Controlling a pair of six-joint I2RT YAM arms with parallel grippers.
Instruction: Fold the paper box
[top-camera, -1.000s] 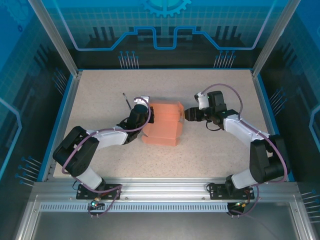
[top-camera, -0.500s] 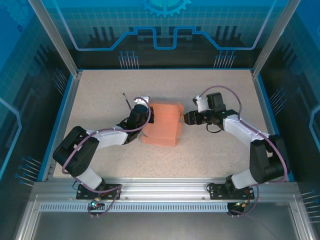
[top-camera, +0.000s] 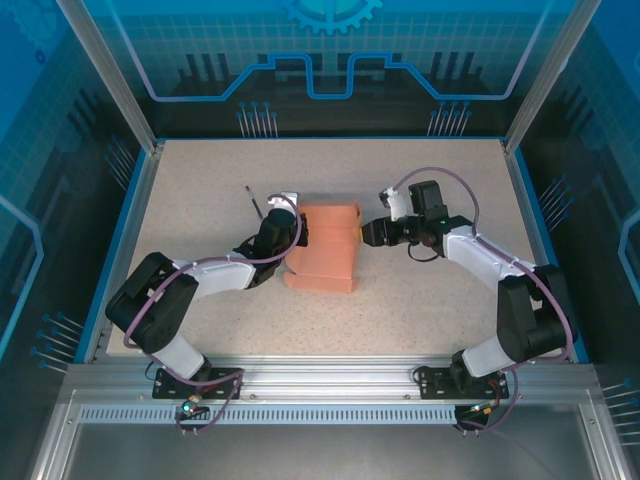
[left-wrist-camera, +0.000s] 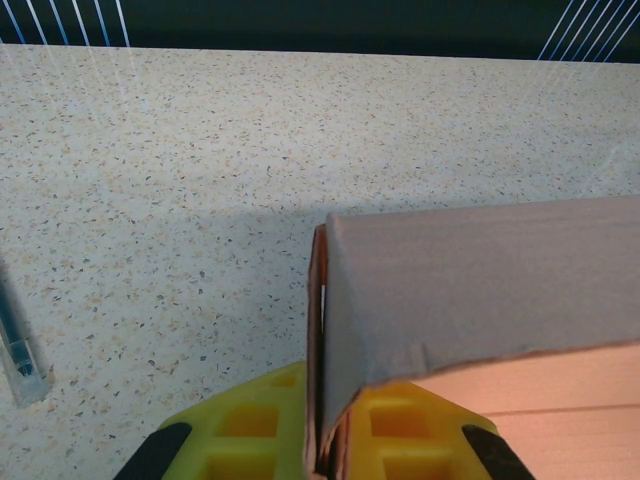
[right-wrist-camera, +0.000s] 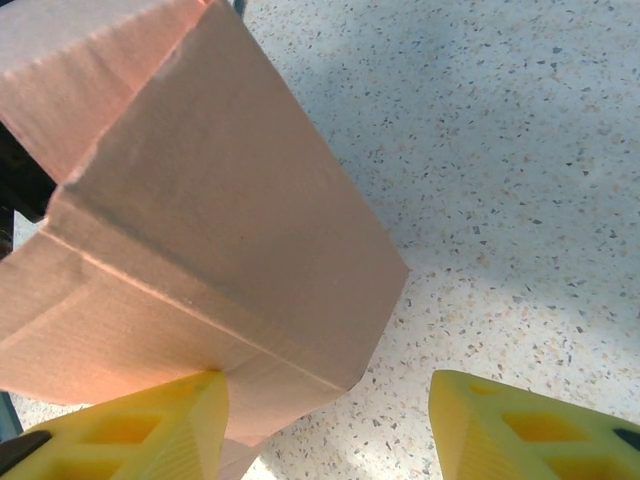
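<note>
The salmon-orange paper box (top-camera: 325, 250) stands half-formed in the middle of the table. My left gripper (top-camera: 298, 236) is at its left side, shut on the box's thin left wall. In the left wrist view the wall's edge (left-wrist-camera: 320, 330) is pinched between the two yellow fingers (left-wrist-camera: 240, 430). My right gripper (top-camera: 364, 232) is against the box's right side, jaws open. In the right wrist view the box's folded flap (right-wrist-camera: 220, 200) lies partly between the fingers; one yellow finger (right-wrist-camera: 130, 430) touches the cardboard while the other stands apart over bare table.
A thin dark stick (top-camera: 253, 203) lies on the speckled tabletop behind my left gripper, also at the left edge (left-wrist-camera: 15, 345) of the left wrist view. Blue rails (top-camera: 135, 215) and metal posts border the table.
My right gripper has moved left against the box, pushing its right flap inward so the box looks narrower. The left arm has held still.
</note>
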